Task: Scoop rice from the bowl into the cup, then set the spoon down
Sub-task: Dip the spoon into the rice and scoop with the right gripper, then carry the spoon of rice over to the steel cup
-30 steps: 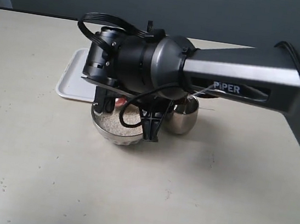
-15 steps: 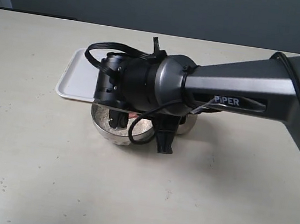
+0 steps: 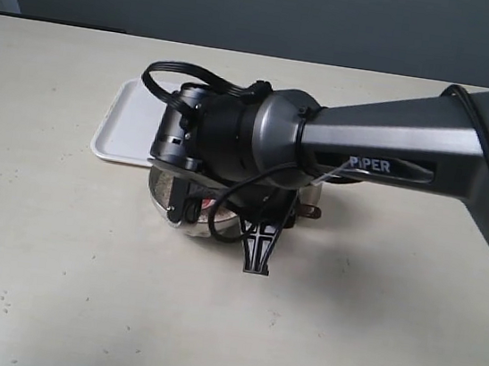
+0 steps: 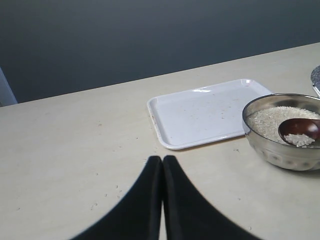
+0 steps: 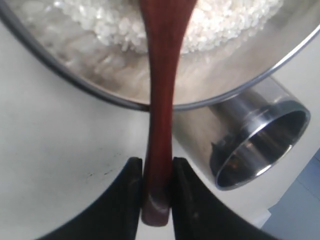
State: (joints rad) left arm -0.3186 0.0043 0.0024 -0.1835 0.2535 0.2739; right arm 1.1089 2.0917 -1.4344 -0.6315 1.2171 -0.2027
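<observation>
The grey right arm reaches in from the right side of the exterior view and stretches across the middle. Its wrist is bent down over the round shiny stainless-steel bowl, so most of the bowl is hidden beneath it. The right gripper is clamped on the end of the slim handle of the dark reddish-brown glossy wooden spoon, with a black finger pressed to each side. From that grip the handle crosses over the bowl's rim. The spoon's oval head lies in the heap of fine white uncooked rice inside the bowl, with some grains resting in it. The small shiny stainless-steel cup sits just beside the bowl; whether the two touch cannot be told. The left gripper points out over the pale table, well apart from the bowl, its two black fingers pressed together and holding nothing. A white rectangular tray lies on the table near the bowl
</observation>
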